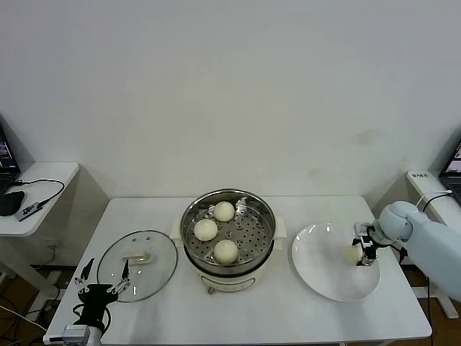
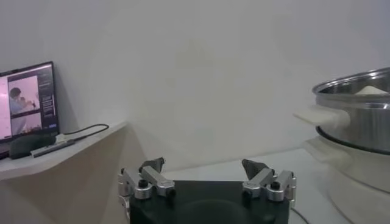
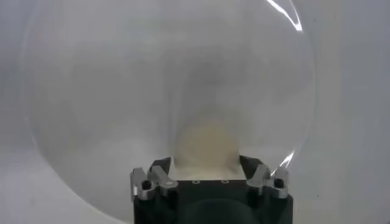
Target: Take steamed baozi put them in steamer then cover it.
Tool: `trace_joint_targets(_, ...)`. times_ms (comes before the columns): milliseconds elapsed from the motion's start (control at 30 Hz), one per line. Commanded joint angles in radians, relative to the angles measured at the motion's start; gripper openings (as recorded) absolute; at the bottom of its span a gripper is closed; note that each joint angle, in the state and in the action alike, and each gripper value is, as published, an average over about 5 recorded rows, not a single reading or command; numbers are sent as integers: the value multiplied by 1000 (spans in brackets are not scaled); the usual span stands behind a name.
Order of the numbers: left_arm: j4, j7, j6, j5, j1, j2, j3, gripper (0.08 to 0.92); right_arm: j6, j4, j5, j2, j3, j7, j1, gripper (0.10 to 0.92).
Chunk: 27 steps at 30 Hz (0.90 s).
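Fingers on your right gripper (image 3: pixel 207 173) sit on either side of the last steamed baozi (image 3: pixel 206 146), close against its sides from what the right wrist view shows — I'd call that a grip on it, though I can't tell yet how firm it is. That bun is on the white plate (image 1: pixel 317 270), which sits just to the right of the steamer (image 1: pixel 228 234). Inside the steamer you've already got three buns on the perforated tray (image 1: pixel 252 234): one toward the back (image 1: pixel 224 210), one on the left side (image 1: pixel 206 229) and one toward the front (image 1: pixel 226 251). So three of four are in, and the plate has nothing else on it that I can see. The cover (image 1: pixel 137 265) is lying flat on the table (image 1: pixel 288 317) just left of the steamer, untouched, handle up. Your left gripper (image 1: pixel 104 277) hangs by the near-left edge of that cover, well off to the left of the steamer, fingers spread wide with nothing in them — looks parked. What's left, as I read it: get this last bun across into the steamer, then put the cover on the pot.
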Motion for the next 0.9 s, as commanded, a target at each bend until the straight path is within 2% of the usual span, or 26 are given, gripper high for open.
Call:
trace_joint_targets(33, -3, 0, 0, 1, 1, 0, -1, 823, -4, 4, 1, -1, -4, -16, 11, 623)
trace_joint_targets(167, -6, -1, -1, 0, 2, 0, -3, 823, -12, 25, 26, -20, -30, -27, 53, 580)
trace_joint_targets(333, -9, -1, -2, -1, 2, 0, -6, 823, -30, 76, 87, -59, -106, -38, 149, 569)
trace_joint_targets(600, -19, -1, 2, -1, -5, 3, 3, 823, -104, 260, 265, -118, -401, -36, 513, 568)
trace_joint_targets(900, -23, -3, 9, -4, -19, 15, 18, 823, -218, 380, 514, 2, -690, 15, 914, 582)
